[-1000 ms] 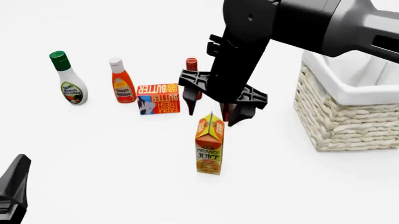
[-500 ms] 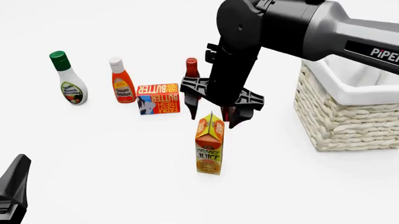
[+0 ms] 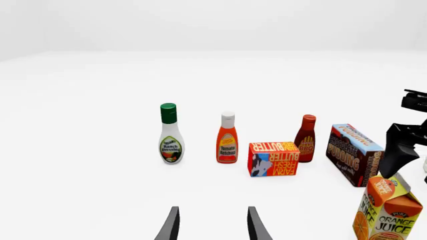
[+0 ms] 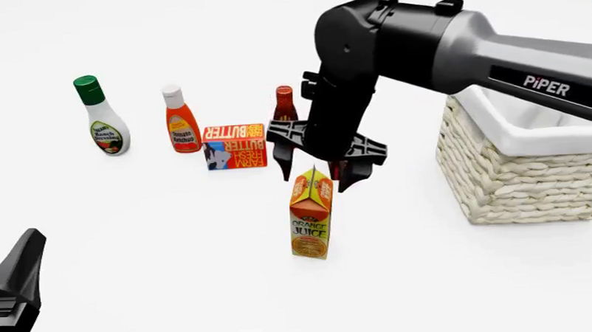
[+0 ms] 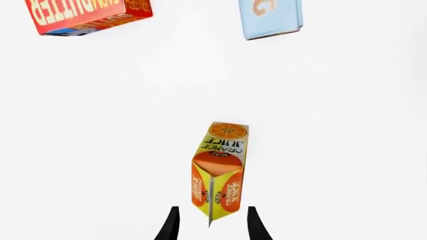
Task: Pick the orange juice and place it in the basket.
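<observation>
While the orange juice stands upright on the table in front of the butter box, the right gripper hangs just above its gable top, fingers spread either side, apparently not touching. The basket sits well apart on the right. Ketchup bottle and ranch dressing bottle stand further left. Left gripper is near the table edge, fingers apart, holding nothing.

upright orange juice, wicker basket apparently apart
</observation>
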